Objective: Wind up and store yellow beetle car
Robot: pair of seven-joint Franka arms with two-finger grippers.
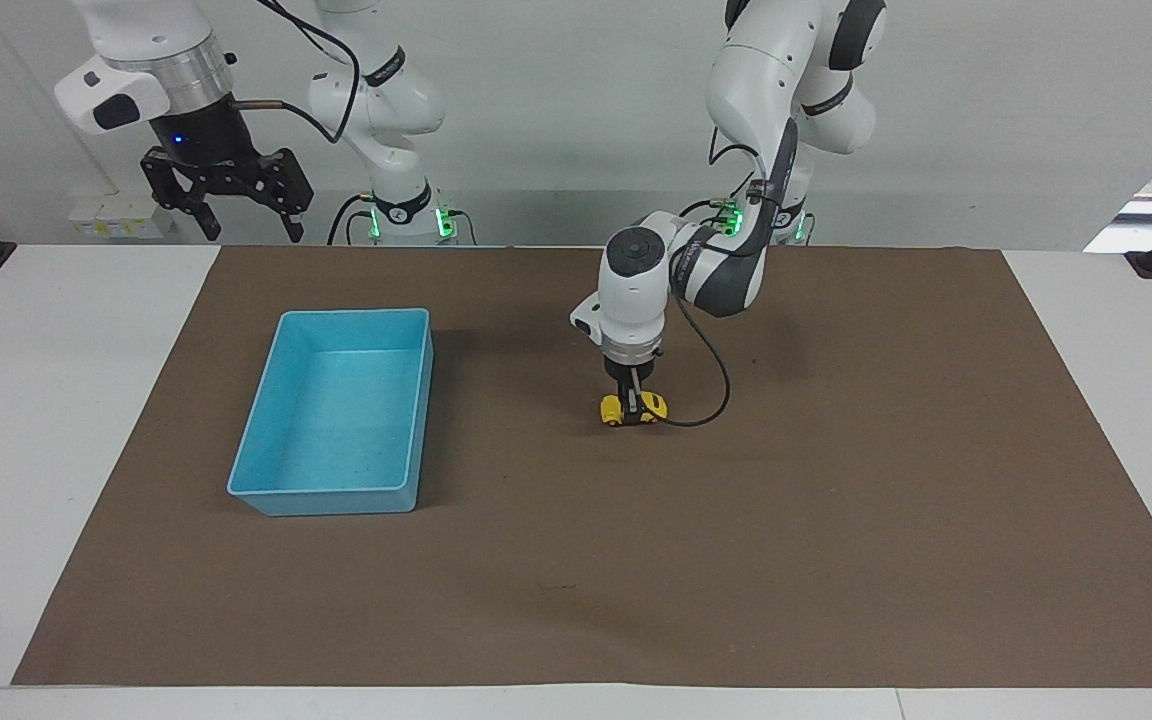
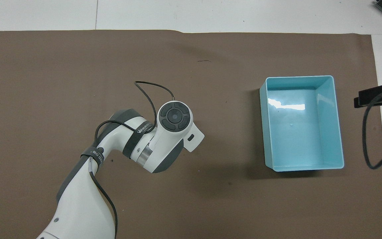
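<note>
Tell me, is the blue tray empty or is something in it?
Empty: the light blue tray shows only bare floor in both views.

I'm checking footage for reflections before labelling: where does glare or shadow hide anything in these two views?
Overhead view: a bright streak of glare lies on the floor of the blue tray, and the left arm's wrist covers the yellow beetle car entirely. Facing view: no glare; the left pincer is shut on the car, soft arm shadow falling on the brown mat.
</note>
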